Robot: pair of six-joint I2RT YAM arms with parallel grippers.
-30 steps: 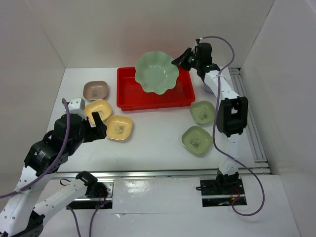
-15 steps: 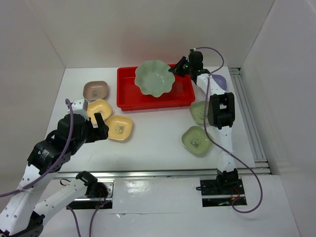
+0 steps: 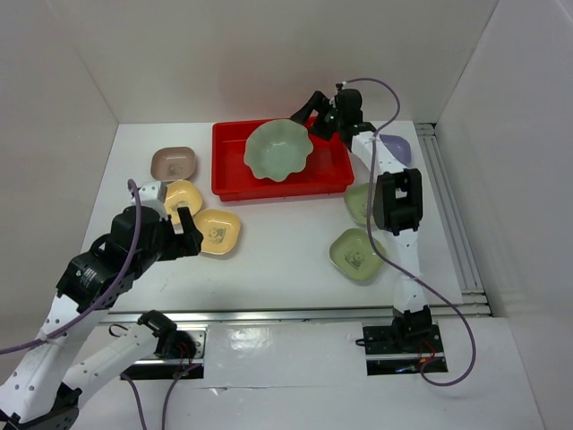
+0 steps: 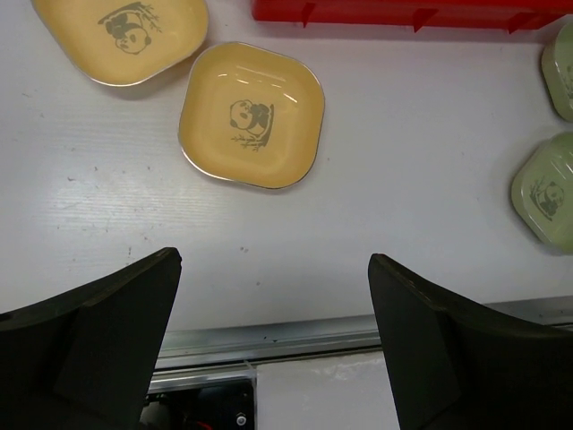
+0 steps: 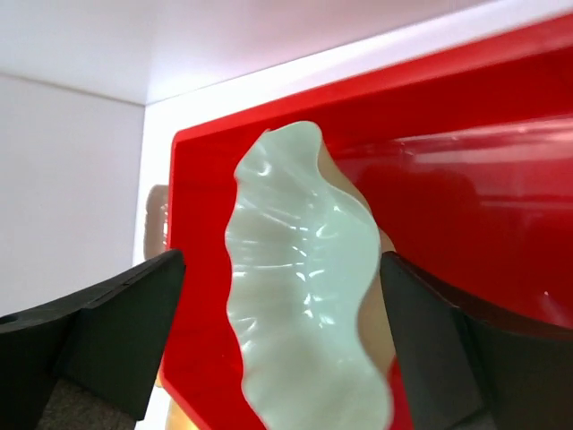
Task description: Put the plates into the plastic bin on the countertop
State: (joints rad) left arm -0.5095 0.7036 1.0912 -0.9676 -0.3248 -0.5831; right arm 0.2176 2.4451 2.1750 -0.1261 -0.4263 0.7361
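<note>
- The right gripper (image 3: 311, 115) is released, its jaws spread wide and holding nothing. It sits in the upper middle of the overhead view, just beside the far right rim of the large scalloped dish (image 3: 278, 150).
- That pale green dish lies inside the red bin (image 3: 233, 168). I cannot tell whether it sits flat.
- The left gripper (image 4: 273, 269) is also spread wide and empty. It hangs over the bench (image 3: 286, 242) at lower left, just below a yellow dish (image 4: 252, 115), with a second yellow dish (image 4: 121, 31) just beside that one.
- Outside the bin are the brownish-pink dish (image 3: 173, 163) to its left, and to its right the lavender dish (image 3: 397, 148) and two green dishes (image 3: 357, 253), one partly hidden by the arm.
- Risks: a right finger so close to the wavy rim could catch it on lifting and tip or drag the dish. On the left, the yellow dish's low rim gives little to pinch, so it may skid into its neighbour.
- No writing is readable; the small dishes carry a printed panda with bamboo.
</note>
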